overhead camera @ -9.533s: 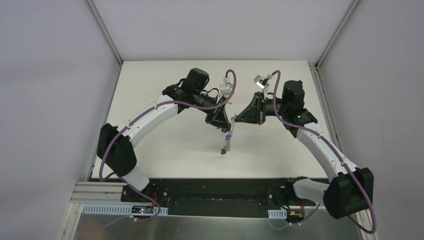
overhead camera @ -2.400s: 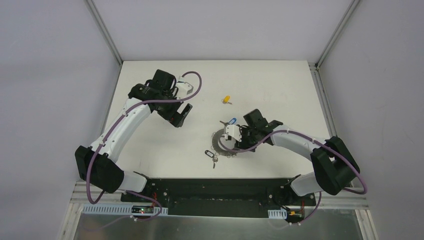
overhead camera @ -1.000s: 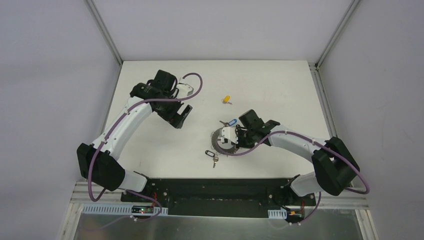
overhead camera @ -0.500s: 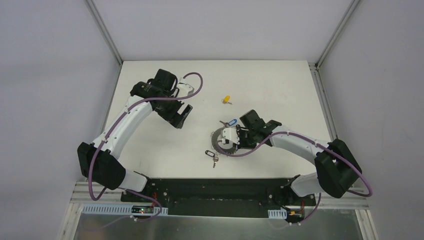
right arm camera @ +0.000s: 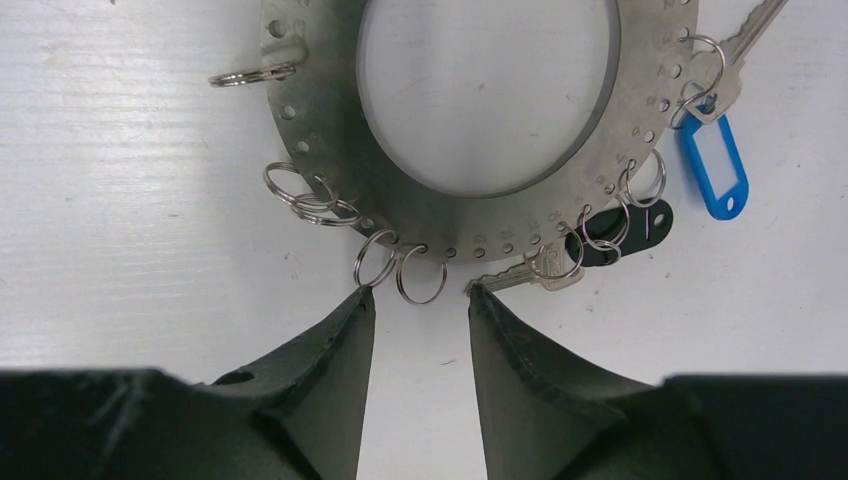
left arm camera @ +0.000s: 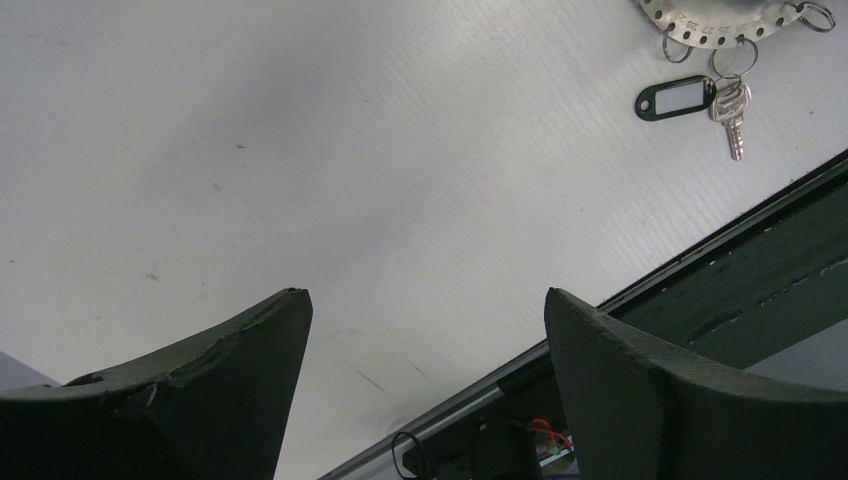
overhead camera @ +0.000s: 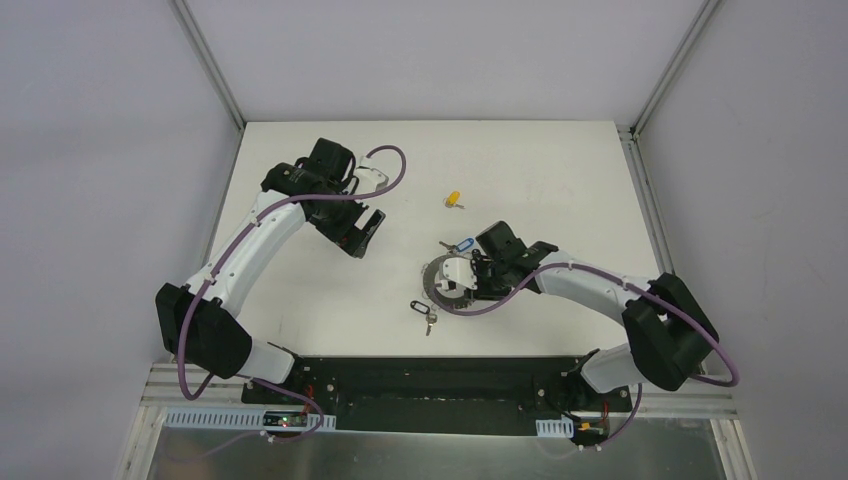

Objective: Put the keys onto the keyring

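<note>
right claw (right arm camera: 418,305): stood narrowly parted, empty, tips just below the rim loops | left claw (left arm camera: 425,300): spread wide, empty, above table (overhead camera: 560,180) | keyring (right arm camera: 310,130): lay flat; blue-tagged key (right arm camera: 712,165) and black-tagged key (right arm camera: 625,228) hung from its loops | yellow key (overhead camera: 453,199): lay loose, well apart

Keyring (right arm camera: 315,130) top (blue-tagged key (right arm camera: 745,40) tip too) beyond the right wrist view's edge
</note>
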Controlling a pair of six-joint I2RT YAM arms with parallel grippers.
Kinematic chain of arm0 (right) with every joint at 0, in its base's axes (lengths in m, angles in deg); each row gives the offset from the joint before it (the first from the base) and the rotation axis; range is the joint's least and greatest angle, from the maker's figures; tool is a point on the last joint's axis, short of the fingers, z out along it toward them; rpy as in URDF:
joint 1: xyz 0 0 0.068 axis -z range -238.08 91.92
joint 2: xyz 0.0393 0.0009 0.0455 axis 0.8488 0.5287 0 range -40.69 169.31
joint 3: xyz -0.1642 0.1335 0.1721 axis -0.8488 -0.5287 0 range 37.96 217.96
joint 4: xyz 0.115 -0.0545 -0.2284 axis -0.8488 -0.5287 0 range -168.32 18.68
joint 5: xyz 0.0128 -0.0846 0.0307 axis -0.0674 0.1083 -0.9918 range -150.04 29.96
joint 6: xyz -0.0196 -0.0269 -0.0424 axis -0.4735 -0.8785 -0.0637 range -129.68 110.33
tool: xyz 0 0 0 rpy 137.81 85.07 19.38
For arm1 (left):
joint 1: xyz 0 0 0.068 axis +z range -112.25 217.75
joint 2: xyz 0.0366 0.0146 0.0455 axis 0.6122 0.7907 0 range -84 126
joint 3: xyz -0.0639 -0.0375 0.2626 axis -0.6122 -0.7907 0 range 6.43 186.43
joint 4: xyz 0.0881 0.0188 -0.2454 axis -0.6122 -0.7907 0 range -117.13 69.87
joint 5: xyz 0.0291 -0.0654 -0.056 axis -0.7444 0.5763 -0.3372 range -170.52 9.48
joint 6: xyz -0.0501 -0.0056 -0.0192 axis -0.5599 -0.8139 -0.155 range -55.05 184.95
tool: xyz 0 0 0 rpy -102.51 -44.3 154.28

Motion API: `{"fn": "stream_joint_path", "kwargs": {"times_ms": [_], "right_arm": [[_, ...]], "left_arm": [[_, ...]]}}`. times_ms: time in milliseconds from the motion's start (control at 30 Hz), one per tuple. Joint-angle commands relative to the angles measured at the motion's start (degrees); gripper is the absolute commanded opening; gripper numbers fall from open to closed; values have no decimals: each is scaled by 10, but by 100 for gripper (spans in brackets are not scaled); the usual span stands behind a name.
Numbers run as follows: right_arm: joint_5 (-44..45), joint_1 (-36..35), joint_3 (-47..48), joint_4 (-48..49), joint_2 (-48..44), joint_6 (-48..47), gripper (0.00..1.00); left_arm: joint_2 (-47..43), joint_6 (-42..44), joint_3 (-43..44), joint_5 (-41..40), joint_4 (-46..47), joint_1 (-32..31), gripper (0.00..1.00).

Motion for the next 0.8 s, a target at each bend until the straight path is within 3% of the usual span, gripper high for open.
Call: {"fn": "stream_joint_path", "kwargs": {"times_ms": [0,400,767], "right_arm": [[9,-6,-5,13,13,-14,42],[17,-10,-11,25,37,-24,40],[16,-10,-3,17,43,-21,24]], "left_arm": [[2,9,16,6,-18,4,88],[0,14,11,0,-21,4,88],[4,14,12,2,-24,4,88]]}}
